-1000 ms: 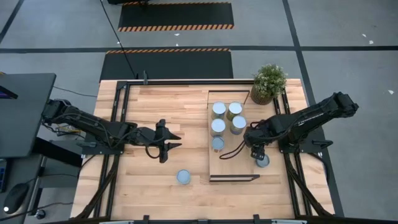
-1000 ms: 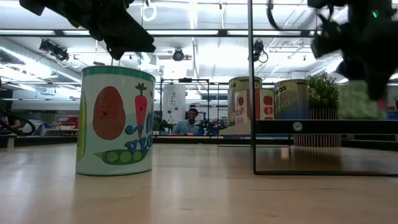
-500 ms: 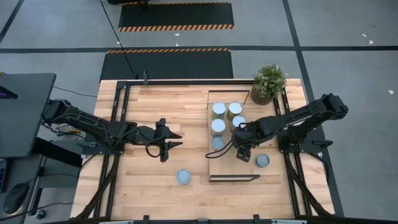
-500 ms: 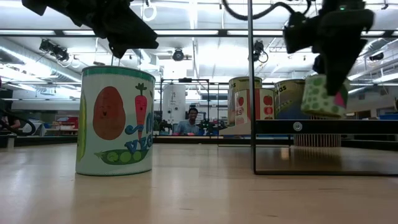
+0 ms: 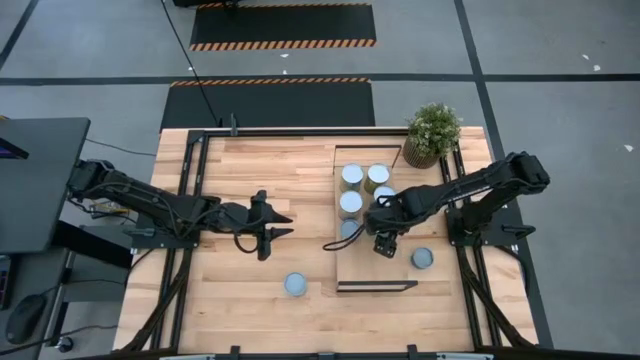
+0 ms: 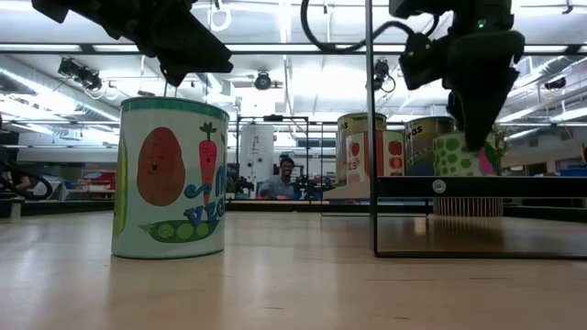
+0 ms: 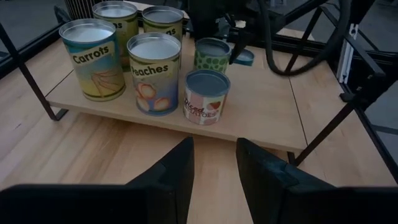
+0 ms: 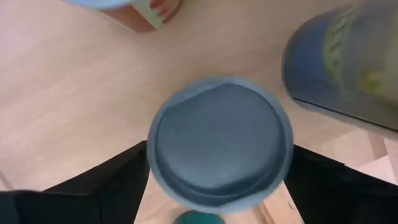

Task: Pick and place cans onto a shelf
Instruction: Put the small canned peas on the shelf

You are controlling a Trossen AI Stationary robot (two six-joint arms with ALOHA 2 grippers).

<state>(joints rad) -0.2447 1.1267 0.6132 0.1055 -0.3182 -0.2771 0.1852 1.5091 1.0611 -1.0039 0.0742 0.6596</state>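
Note:
My right gripper is open around a green-dotted can at the shelf, next to the near can of the group. Several cans stand upright on the shelf's far half. One can stands on the table near the front, large in the low view. A low can sits by the shelf's right edge. My left gripper is open and empty above the table, left of the shelf, pointing at it. My right gripper is open around the green-dotted can just under the round top, one finger on each side. The fingers come from above, pointing down. The can is upright, its bottom level with the shelf board; I cannot tell whether it rests there.
A potted plant stands at the table's far right corner, behind the shelf. The shelf's near end is bare board. A black frame rail runs along the table's edges. A person shows far off in the room in the low view.
My right gripper has gone toward the table's left, from beside the shelf's right edge to over the shelf board. The green-dotted can it carried was tilted half a second ago; it is now upright at board level.

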